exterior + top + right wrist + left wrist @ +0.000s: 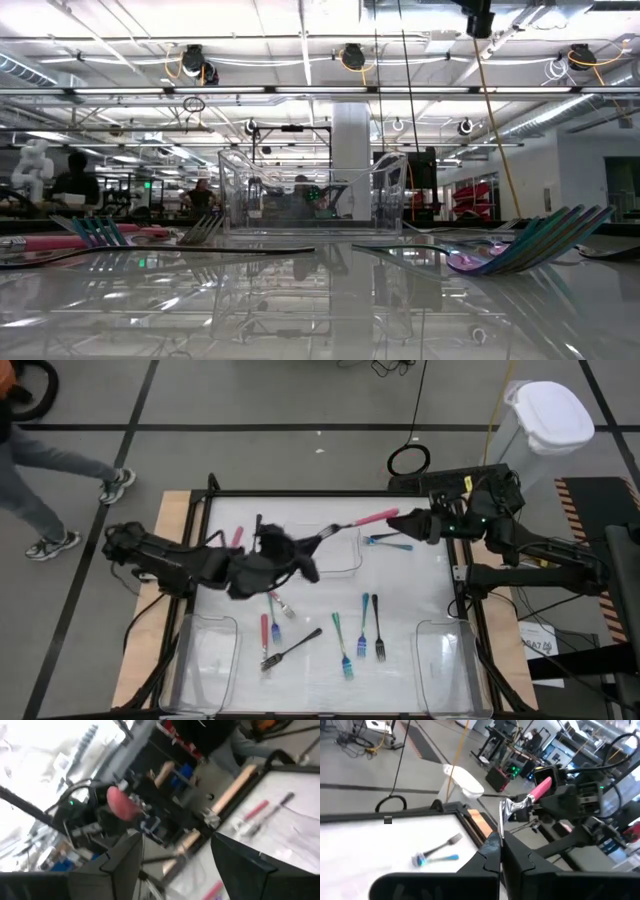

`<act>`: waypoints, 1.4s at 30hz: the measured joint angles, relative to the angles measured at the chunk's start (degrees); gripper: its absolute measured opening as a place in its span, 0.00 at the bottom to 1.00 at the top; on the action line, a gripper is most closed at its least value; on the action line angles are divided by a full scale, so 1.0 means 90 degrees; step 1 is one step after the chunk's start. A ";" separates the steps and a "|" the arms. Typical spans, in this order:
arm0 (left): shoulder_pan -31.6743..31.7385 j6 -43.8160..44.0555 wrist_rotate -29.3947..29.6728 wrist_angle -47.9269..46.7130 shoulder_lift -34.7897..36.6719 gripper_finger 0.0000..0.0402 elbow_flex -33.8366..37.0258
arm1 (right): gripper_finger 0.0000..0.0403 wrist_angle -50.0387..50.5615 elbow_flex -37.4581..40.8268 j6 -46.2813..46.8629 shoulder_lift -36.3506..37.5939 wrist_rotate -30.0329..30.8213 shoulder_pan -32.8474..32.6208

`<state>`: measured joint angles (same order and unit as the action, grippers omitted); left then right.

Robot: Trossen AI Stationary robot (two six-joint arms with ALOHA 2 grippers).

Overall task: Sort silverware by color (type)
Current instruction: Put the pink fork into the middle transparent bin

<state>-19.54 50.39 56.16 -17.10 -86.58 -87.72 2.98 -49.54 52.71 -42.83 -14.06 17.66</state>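
Observation:
My left gripper (314,542) (499,840) is over the table's far middle, shut on a pink-handled utensil (360,524). The utensil reaches toward the table's right. My right gripper (415,522) (176,839) is open just beyond the pink handle's free end (122,802), which lies off to one side of its fingers, not between them. More silverware lies flat on the table: blue-handled pieces (386,542), teal forks (345,645), a dark fork (380,630), a red-handled piece (265,630), a dark fork (295,645) and a pink one (237,538). My left gripper pinches the utensil's metal head end (503,826) between its two shut fingers. The fingers come about level from the table's left, roughly in line with the utensil. The utensil is lifted clear of the table, and its pink handle (542,786) slants up and away beyond the fingertips.
Clear plastic trays stand at the near left (205,660), near right (445,660) and far middle (335,555) (310,195). Beyond the far right corner is a white bin (548,415). A person (40,470) walks past the table's far left corner.

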 joint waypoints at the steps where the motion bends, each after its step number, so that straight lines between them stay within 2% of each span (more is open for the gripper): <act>1: -0.0136 0.0158 0.0142 0.0006 0.0091 0.00 0.0108 | 0.58 0.0158 0.0001 -0.0083 0.0056 -0.0051 -0.0008; 8: -0.1055 0.1412 0.1130 0.0190 0.0732 0.00 0.1184 | 0.58 0.0590 0.0002 -0.0452 0.0356 -0.0055 -0.0011; 11: -0.1291 0.1578 0.1177 0.0857 0.0887 0.00 0.1791 | 0.58 0.0525 0.0002 -0.0444 0.0382 0.0239 -0.0013; 13: -0.1394 0.1497 0.1180 0.1768 0.0942 0.00 0.2204 | 0.58 0.0469 0.0002 -0.0327 0.0377 0.0391 -0.0029; 16: -0.1530 0.1010 0.1177 0.3435 0.0919 0.00 0.2800 | 0.58 0.0058 0.0005 -0.0147 0.0288 0.0558 -0.0201; 21: -0.1702 -0.0454 0.1131 0.6357 0.0792 0.00 0.3601 | 0.58 -0.1023 0.0003 -0.0046 -0.0032 0.0774 -0.0698; 24: -0.1725 -0.1241 0.1112 0.7633 0.0788 0.00 0.3990 | 0.58 -0.1456 0.0005 -0.0051 -0.0279 0.1124 -0.1091; 28: -0.1658 -0.2138 0.0633 0.8960 0.0786 0.00 0.4369 | 0.58 -0.1771 0.0005 -0.0429 -0.0548 0.1851 -0.1582; 30: -0.1597 -0.2330 0.0310 0.9351 0.0788 0.00 0.4476 | 0.58 -0.1925 0.0005 -0.0668 -0.0701 0.2235 -0.1762; 33: -0.1567 -0.2322 0.0262 0.9686 0.0786 0.00 0.4597 | 0.58 -0.2366 0.0005 -0.0982 -0.1004 0.2590 -0.1979; 42: -0.1526 -0.2305 0.0097 0.9867 0.0711 0.00 0.4811 | 0.58 -0.3825 0.0005 -0.0980 -0.1975 0.2408 -0.2078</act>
<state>-33.28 29.65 57.04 71.71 -80.18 -44.42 -31.44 -49.50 43.89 -60.61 7.61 -1.04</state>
